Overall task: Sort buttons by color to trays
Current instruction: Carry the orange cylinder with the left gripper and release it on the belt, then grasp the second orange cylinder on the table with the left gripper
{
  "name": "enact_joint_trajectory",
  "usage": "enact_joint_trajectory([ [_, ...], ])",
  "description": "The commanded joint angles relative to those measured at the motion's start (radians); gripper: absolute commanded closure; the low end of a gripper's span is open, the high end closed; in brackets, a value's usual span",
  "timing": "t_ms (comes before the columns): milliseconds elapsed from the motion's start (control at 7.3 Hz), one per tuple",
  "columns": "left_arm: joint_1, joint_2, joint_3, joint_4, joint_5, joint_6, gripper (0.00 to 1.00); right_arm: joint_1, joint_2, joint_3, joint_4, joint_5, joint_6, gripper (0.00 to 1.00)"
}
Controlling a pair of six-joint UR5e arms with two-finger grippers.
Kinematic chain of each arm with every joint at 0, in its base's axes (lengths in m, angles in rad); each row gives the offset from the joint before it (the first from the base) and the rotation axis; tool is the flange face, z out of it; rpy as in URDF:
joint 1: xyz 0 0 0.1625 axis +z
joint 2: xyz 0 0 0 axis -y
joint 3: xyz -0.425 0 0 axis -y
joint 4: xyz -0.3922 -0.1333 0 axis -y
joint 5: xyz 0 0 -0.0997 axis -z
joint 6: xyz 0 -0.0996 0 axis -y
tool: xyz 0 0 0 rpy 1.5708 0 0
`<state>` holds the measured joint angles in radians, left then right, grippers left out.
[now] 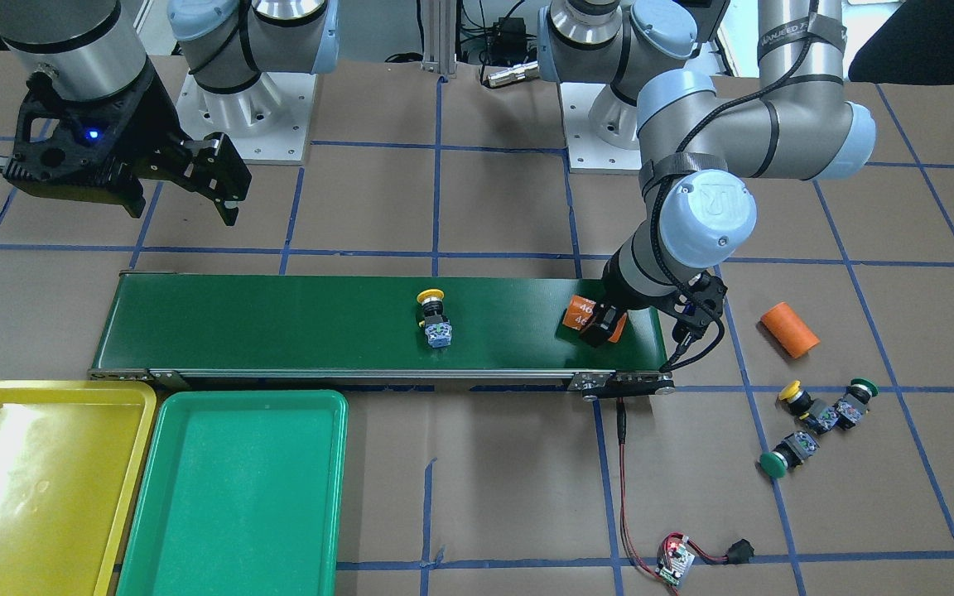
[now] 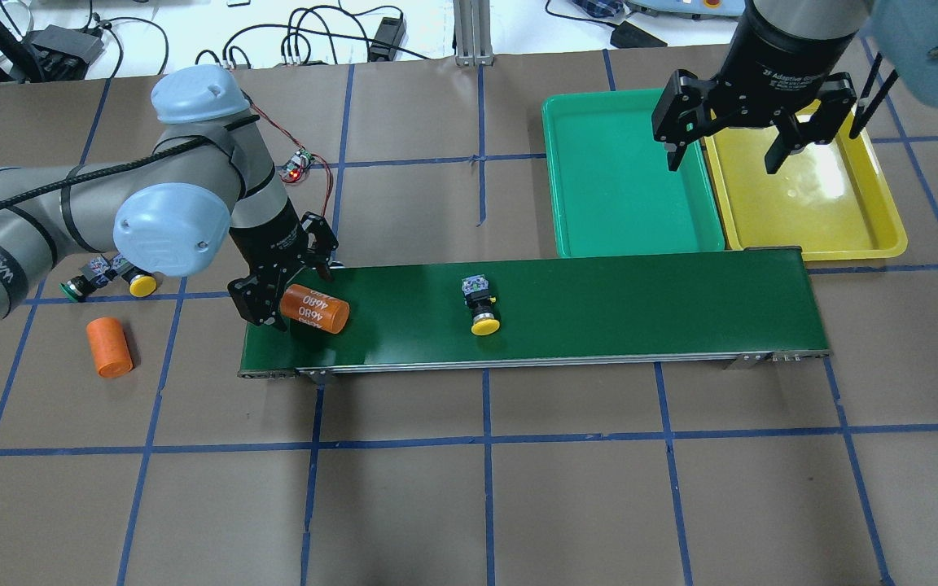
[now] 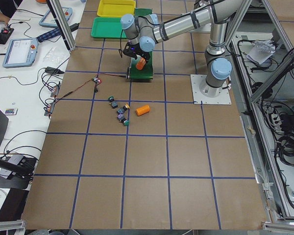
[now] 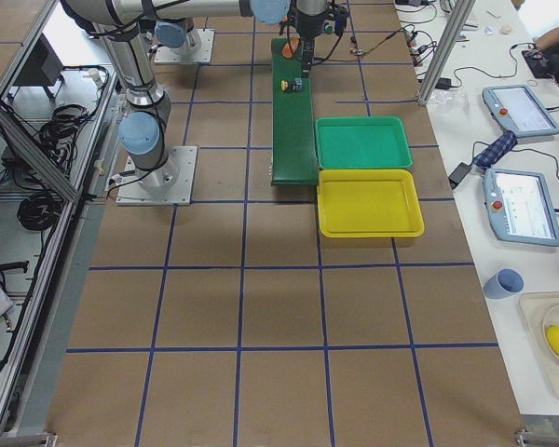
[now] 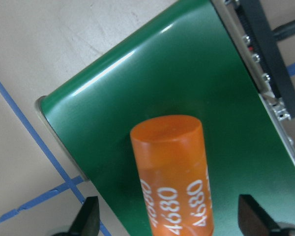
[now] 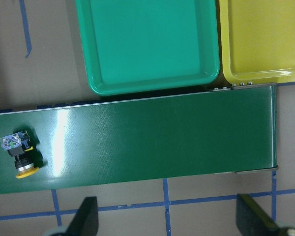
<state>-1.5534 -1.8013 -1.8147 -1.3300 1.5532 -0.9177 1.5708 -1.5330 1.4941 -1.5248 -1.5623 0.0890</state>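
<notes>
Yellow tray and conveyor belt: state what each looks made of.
Yellow tray: likely moulded plastic with a glossy finish; it throws bright white glare and has rounded rims. Conveyor belt: seems to be a smooth rubbery or PVC sheet, dark green and semi-gloss, with soft light streaks. Its side rail looks like bare metal.

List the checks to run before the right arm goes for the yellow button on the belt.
1. The yellow button lies alone on the belt, ungripped: ok.
2. The right end effector is open and empty: ok.
3. The yellow tray is empty: ok.
4. The left end effector is clear of the belt: not ok; it stands open around the orange cylinder.
5. The belt is stopped: cannot tell.
</notes>
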Motion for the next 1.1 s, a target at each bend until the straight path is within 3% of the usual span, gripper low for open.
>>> enact_joint_trajectory([
  [0, 0.132, 0.008, 0.017, -0.002, 0.095, 0.442, 0.0, 0.001, 0.001, 0.0, 0.0, 0.001, 0.0, 0.0],
  [685, 0.513, -0.024, -0.021, 0.024, 0.09, 1.108, 0.0, 0.0, 0.001, 0.0, 0.006, -0.001, 0.0, 0.0],
  [958, 0.541, -0.032, -0.107, 0.215, 0.097, 1.3, 0.0, 0.0, 0.002, 0.0, 0.006, 0.001, 0.0, 0.0],
])
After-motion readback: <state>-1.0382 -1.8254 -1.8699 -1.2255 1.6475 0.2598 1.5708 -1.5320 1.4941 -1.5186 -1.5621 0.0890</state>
